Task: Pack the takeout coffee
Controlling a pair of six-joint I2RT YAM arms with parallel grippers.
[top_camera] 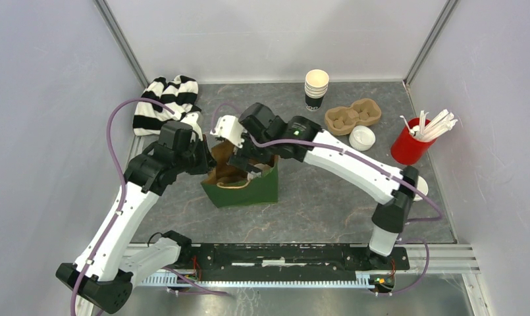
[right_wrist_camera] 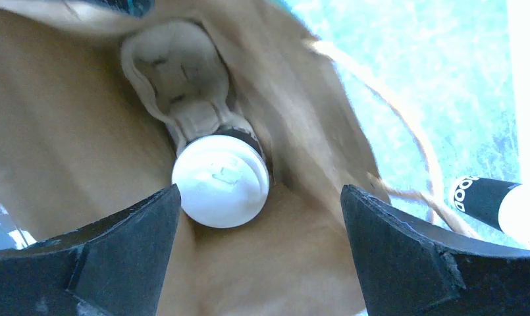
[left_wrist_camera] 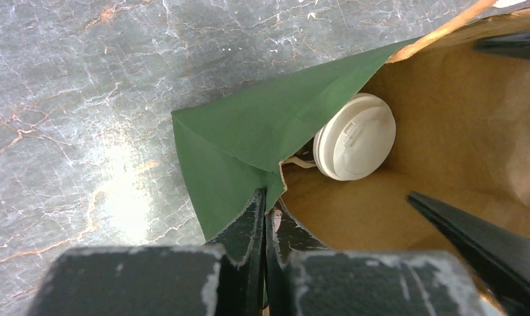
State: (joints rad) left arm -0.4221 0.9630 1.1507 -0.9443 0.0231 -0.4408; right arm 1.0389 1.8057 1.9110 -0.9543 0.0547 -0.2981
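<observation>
A green paper bag (top_camera: 245, 189) stands open mid-table. Inside it, one takeout coffee shows its white lid (left_wrist_camera: 354, 136) (right_wrist_camera: 220, 179), set against a beige pulp carrier (right_wrist_camera: 176, 76). My left gripper (left_wrist_camera: 265, 197) (top_camera: 206, 162) is shut on the bag's green left rim (left_wrist_camera: 249, 131). Over the bag's mouth my right gripper (right_wrist_camera: 261, 191) (top_camera: 252, 164) stands open just above the lid, holding nothing. A second dark lidded cup (right_wrist_camera: 489, 201) lies outside the bag; in the top view only a white patch (top_camera: 421, 187) shows behind the right arm.
At the back stand a stack of lidless cups (top_camera: 316, 89), a second pulp carrier (top_camera: 352, 115) and a loose white lid (top_camera: 362, 137). A red cup of white stirrers (top_camera: 410, 143) is at the right, a striped cloth (top_camera: 166, 102) at the back left.
</observation>
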